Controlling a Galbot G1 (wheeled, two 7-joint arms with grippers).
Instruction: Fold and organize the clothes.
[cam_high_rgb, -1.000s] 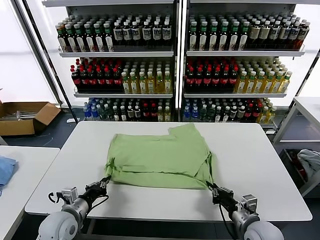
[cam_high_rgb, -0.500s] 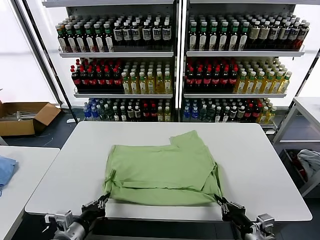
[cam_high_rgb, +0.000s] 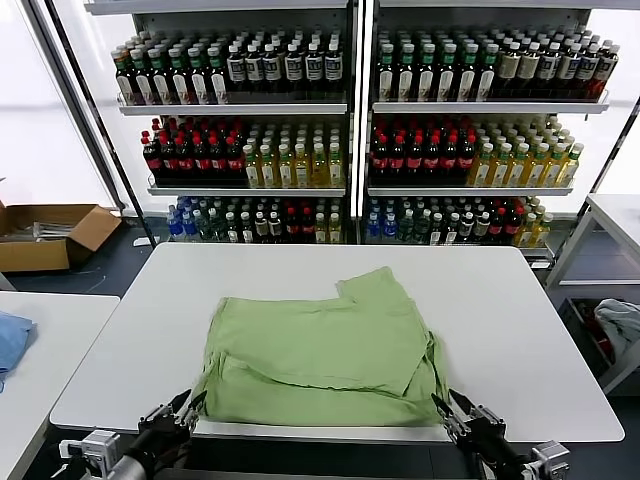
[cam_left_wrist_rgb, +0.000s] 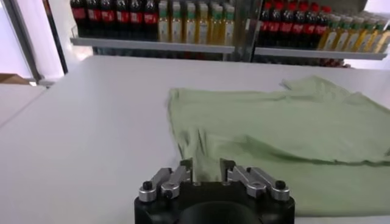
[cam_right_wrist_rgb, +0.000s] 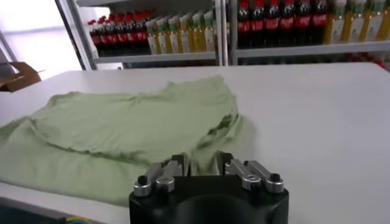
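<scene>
A plain light green shirt (cam_high_rgb: 320, 355) lies folded on the white table (cam_high_rgb: 520, 330), with its front hem at the table's near edge and one sleeve sticking out at the back. My left gripper (cam_high_rgb: 188, 405) is at the shirt's front left corner and its jaws are apart. In the left wrist view (cam_left_wrist_rgb: 207, 167) the shirt (cam_left_wrist_rgb: 274, 128) lies just beyond the fingertips. My right gripper (cam_high_rgb: 447, 405) is at the front right corner, also open. In the right wrist view (cam_right_wrist_rgb: 202, 161) the shirt (cam_right_wrist_rgb: 122, 128) lies just ahead. The collared printed shirt is out of view.
Shelves of bottles (cam_high_rgb: 340, 130) stand behind the table. A second table with a blue cloth (cam_high_rgb: 10, 340) is at the left. A cardboard box (cam_high_rgb: 45, 232) sits on the floor beyond it. A pale cloth (cam_high_rgb: 620, 325) and a side table (cam_high_rgb: 615, 215) are at the right.
Both grippers have drawn back toward the table's near edge. The shirt's front hem slid with them to that edge. The jaws now stand open at the corners.
</scene>
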